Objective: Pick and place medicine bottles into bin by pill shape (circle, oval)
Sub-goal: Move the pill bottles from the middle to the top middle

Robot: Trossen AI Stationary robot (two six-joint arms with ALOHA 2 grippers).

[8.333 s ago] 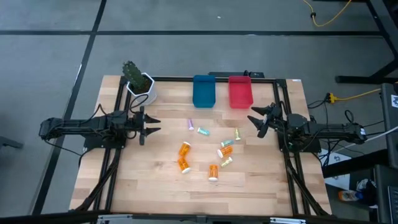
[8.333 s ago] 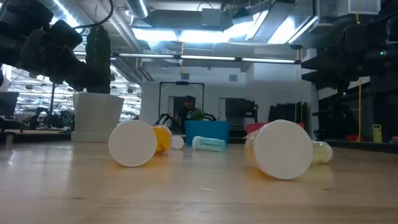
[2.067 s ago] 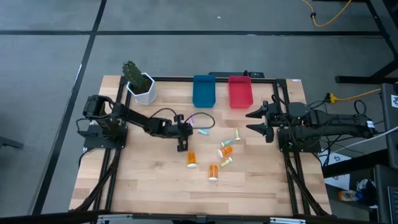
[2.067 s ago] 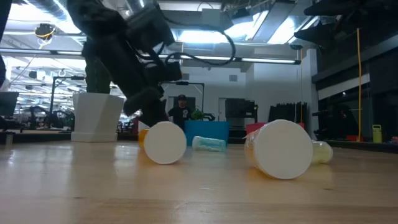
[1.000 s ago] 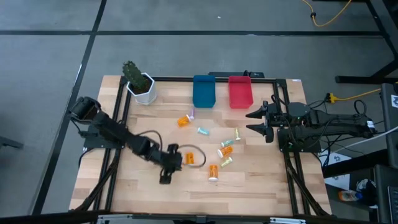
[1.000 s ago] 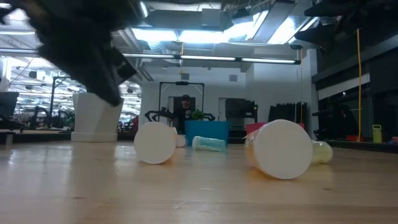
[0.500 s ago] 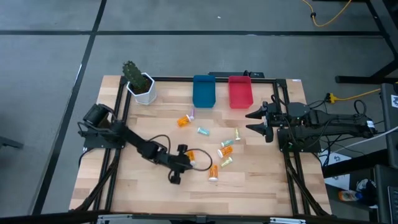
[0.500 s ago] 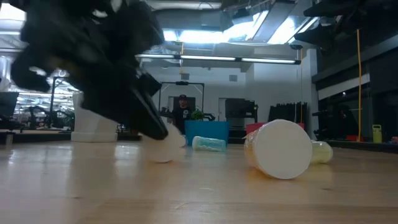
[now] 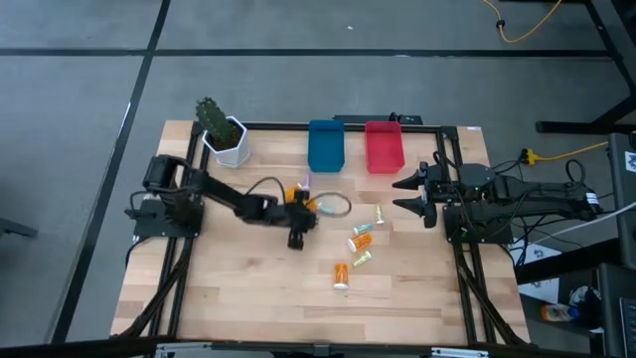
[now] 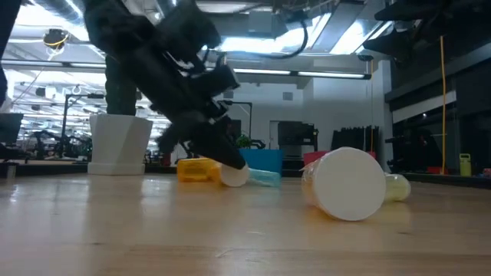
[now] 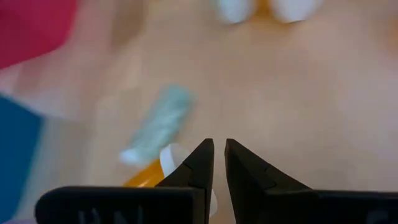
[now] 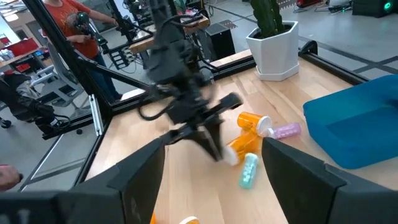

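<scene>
On the wooden table, both bins look empty; the left gripper, fingers pressed together, nudges orange bottles; right gripper spread.

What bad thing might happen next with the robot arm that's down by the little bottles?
The left tool has its fingers almost shut with nothing between them, right beside an orange bottle lying on its side. A push could roll that bottle away instead of gripping it. The teal vial and purple vial lie close by, so a sweep might scatter them too. The right tool waits open near the red bin.
</scene>
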